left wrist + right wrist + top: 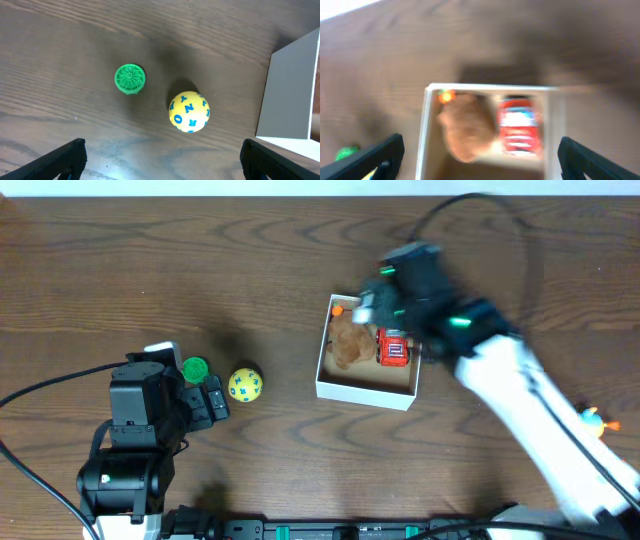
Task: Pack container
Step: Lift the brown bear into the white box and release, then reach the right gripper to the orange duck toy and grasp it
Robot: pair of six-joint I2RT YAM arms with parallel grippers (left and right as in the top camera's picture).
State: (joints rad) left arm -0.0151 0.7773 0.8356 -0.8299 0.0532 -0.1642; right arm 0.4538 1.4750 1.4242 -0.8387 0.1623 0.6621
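Observation:
The container [366,392] is a small white-walled box with a brown inside, right of centre. In it lie a brown plush toy [348,343], a red toy car [394,348] and a small orange piece [339,308]. The right wrist view, blurred, shows the box [422,135], the plush [466,127] and the car [520,125]. My right gripper [480,162] is open and empty above the box. A yellow ball with blue letters [245,384] [189,111] and a green round toy [194,368] [130,79] lie on the table at the left. My left gripper [162,160] is open and empty, just short of them.
The box's white wall [292,92] stands at the right edge of the left wrist view. A small orange and teal object [594,418] lies at the far right, beside the right arm. The table is dark wood.

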